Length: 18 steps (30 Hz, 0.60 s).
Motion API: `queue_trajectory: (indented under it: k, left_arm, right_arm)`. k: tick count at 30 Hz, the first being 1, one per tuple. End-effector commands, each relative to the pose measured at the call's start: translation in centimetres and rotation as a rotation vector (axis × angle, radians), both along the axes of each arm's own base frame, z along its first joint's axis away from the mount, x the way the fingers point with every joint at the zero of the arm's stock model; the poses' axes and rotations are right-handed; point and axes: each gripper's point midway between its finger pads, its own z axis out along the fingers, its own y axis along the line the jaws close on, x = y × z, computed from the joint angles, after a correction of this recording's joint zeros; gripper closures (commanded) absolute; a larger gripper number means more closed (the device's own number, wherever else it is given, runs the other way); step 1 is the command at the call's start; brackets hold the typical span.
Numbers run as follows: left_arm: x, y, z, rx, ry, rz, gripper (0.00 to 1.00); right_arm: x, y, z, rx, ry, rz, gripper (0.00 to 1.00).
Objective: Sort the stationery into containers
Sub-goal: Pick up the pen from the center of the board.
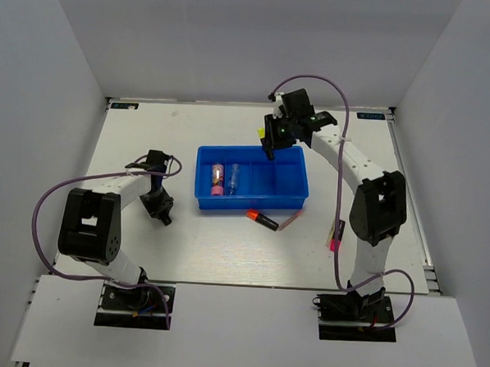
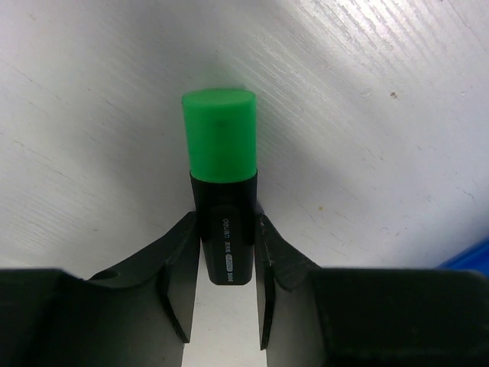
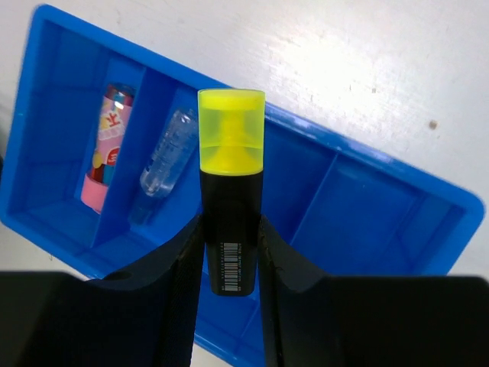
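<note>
The left gripper pinches a green marker by its black body, one finger on each side, with the green cap sticking out past the fingertips. It sits over the table, well left of the tray. A blue corner of the tray shows at the lower right edge of the left wrist view. Whether the marker touches the table cannot be told.

The right gripper is clamped on a yellow marker, again on the black body, with the yellow cap pointing away from the fingers. In the top view this gripper hangs over the tray's far rim, right of the middle. In the right wrist view the marker is seen against the tray's middle compartments.

A pink tube and a clear tube lie in the tray in neighbouring narrow compartments toward its left end, side by side and parallel.

On the table just in front of the tray's near wall lies an orange marker. A thin pale stick lies just to its right. A pink marker lies farther right, beside the right arm and partly hidden by it.
</note>
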Motion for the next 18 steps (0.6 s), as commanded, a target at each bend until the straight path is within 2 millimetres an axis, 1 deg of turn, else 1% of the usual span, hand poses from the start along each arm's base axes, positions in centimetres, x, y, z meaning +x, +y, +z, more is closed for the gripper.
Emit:
queue_trajectory:
  k: [1, 2, 4, 5, 7, 8, 10, 13, 14, 15, 16, 18]
  left_arm:
    - [-0.8, 0.1, -1.8, 0.008, 0.034, -0.001, 0.99]
    - [-0.9, 0.0, -1.8, 0.005, 0.036, -0.012, 1.00]
    - [-0.5, 0.0, -1.1, 0.008, 0.005, -0.023, 1.00]
    - [-0.4, -0.1, -0.9, 0.009, -0.001, -0.027, 1.00]
    - [-0.1, -0.1, -0.2, 0.008, -0.026, -0.039, 1.00]
    - [0.1, -0.1, 0.4, 0.009, -0.043, -0.047, 1.00]
    - [0.2, -0.2, 1.2, 0.007, -0.060, -0.061, 1.00]
    - [0.5, -0.3, 2.7, 0.008, -0.098, -0.084, 1.00]
    - [0.7, -0.4, 3.7, 0.005, -0.128, -0.088, 1.00]
    - [0.6, -0.3, 4.0, 0.008, -0.130, -0.093, 1.00]
    - [0.6, -0.3, 4.3, 0.009, -0.136, -0.104, 1.00]
    - [0.8, -0.5, 5.7, 0.002, -0.176, -0.112, 1.00]
  right_arm:
    - [-0.2, 0.3, 0.7, 0.024, 0.045, -0.081, 1.00]
    - [-0.8, 0.3, -0.2, 0.011, 0.066, -0.077, 1.00]
    - [-1.3, 0.2, -0.9, -0.008, 0.075, -0.081, 1.00]
    - [-2.0, -0.4, -1.6, -0.020, 0.088, -0.082, 1.00]
    - [-2.5, -0.3, -1.3, -0.014, 0.077, -0.078, 1.00]
    - [-3.1, -0.4, -2.1, -0.025, 0.088, -0.073, 1.00]
    - [-3.4, -0.4, -2.4, -0.029, 0.090, -0.069, 1.00]
    - [-3.8, -0.4, -3.9, -0.054, 0.119, -0.063, 1.00]
    - [-4.0, -0.4, -4.2, -0.062, 0.126, -0.061, 1.00]
    - [-4.1, -0.4, -4.7, -0.070, 0.133, -0.057, 1.00]
    - [-4.2, -0.5, -5.0, -0.076, 0.137, -0.061, 1.00]
    - [-4.3, -0.4, -5.6, -0.082, 0.142, -0.056, 1.00]
